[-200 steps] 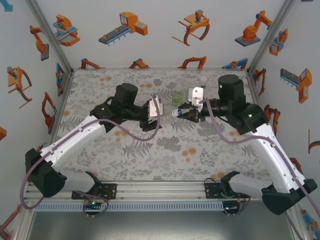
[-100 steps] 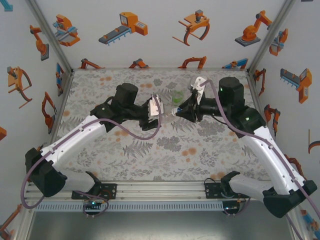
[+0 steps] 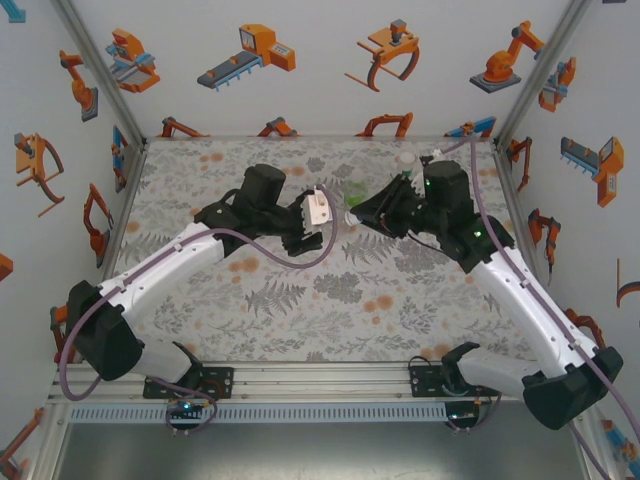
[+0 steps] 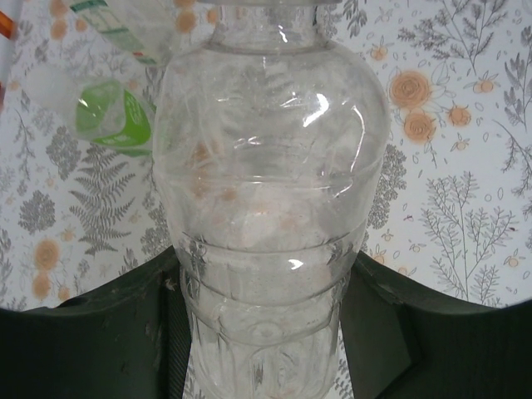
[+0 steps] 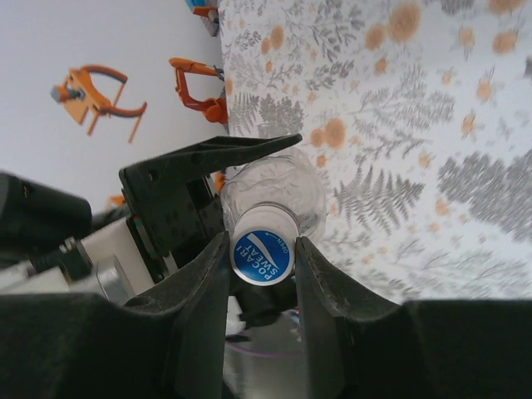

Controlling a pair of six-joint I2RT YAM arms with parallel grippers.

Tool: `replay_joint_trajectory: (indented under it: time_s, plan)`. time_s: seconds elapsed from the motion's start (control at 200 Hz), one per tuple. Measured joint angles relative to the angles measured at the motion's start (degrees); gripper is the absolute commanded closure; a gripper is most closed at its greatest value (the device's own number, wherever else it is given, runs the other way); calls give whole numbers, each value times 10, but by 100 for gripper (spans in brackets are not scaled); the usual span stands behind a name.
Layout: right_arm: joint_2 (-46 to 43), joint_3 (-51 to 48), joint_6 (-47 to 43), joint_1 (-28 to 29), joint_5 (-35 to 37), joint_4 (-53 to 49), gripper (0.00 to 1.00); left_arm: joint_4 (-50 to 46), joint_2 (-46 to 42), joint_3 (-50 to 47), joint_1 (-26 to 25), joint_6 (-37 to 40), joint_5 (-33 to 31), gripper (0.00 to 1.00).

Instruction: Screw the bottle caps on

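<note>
Fingers (image 5: 322, 287), right gripper (image 5: 262, 249): closed on blue cap (image 5: 262, 258) at mouth of clear bottle (image 5: 274, 183).
Fingers (image 4: 125, 332), left gripper (image 4: 266, 266): clamped round that bottle's body.
Bottle place: held toward 12 o'clock over table (image 3: 250, 300).
Green bottle (image 4: 112, 118): seen at 10 o'clock, left wrist view.

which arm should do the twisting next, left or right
Right. The right gripper grips the blue cap at the mouth of the clear bottle, so it can likely twist. The left gripper clamps the bottle's body and should just steady it.
</note>
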Motion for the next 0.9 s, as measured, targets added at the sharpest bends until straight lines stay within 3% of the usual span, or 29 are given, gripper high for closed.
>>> replay_joint_trajectory:
  time_s: [0.2,0.295,0.37,0.461,0.551,0.796,0.901]
  plan:
    - [12,11,51,0,7,-30,87,-9,1,0,2,1,-2,100]
    - [16,26,50,0,9,-46,79,-9,1,2,2,1,3,100]
    - [20,39,40,0,10,-58,65,-8,2,5,2,1,5,100]
    - [25,61,14,1,14,-76,52,1,4,7,1,1,14,100]
    - [25,78,-18,7,17,-85,48,16,5,14,-4,3,29,100]
    - [7,88,-110,9,28,-81,25,25,5,25,-9,14,44,100]
    - [2,100,-178,9,38,-82,27,24,5,25,-9,18,44,100]
